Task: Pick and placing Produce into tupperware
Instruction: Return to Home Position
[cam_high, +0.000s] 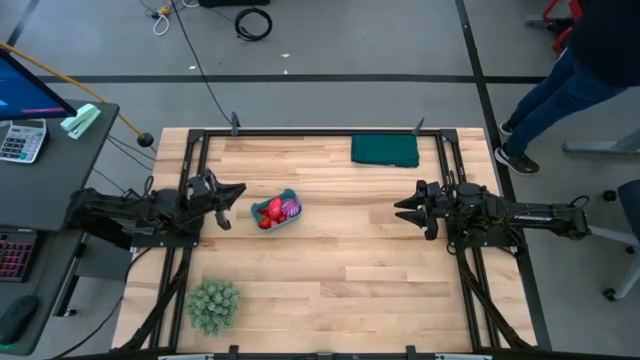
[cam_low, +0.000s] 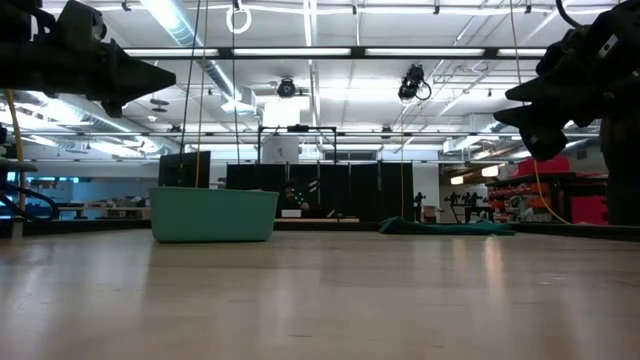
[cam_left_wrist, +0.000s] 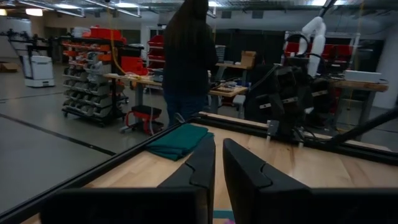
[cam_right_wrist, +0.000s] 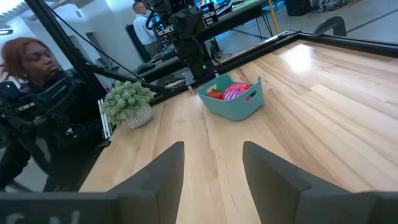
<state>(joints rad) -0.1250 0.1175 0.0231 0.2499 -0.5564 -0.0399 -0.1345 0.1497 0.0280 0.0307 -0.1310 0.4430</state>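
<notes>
The teal tupperware (cam_high: 287, 194) stands on the table's left half, its base flat on the wood. Inside lie red produce (cam_high: 268, 213) and a magenta-purple piece (cam_high: 291, 208). The right wrist view shows the tupperware (cam_right_wrist: 235, 109) with the red pieces (cam_right_wrist: 214, 93) and the magenta piece (cam_right_wrist: 234, 91). My left gripper (cam_high: 240, 188) hovers just left of the tupperware, above the table, fingers together and empty (cam_left_wrist: 217, 149). My right gripper (cam_high: 398, 210) hangs over the table's right half, open and empty (cam_right_wrist: 211, 152), pointing toward the tupperware. In the low view both grippers are well above the tabletop.
A dark green folded cloth (cam_high: 385, 150) lies near the far edge. A fuzzy green plant (cam_high: 213, 305) stands at the near left corner. One person stands past the table's far right corner (cam_high: 560, 80), another at its near side. Bare wood lies between the tupperware and the right gripper.
</notes>
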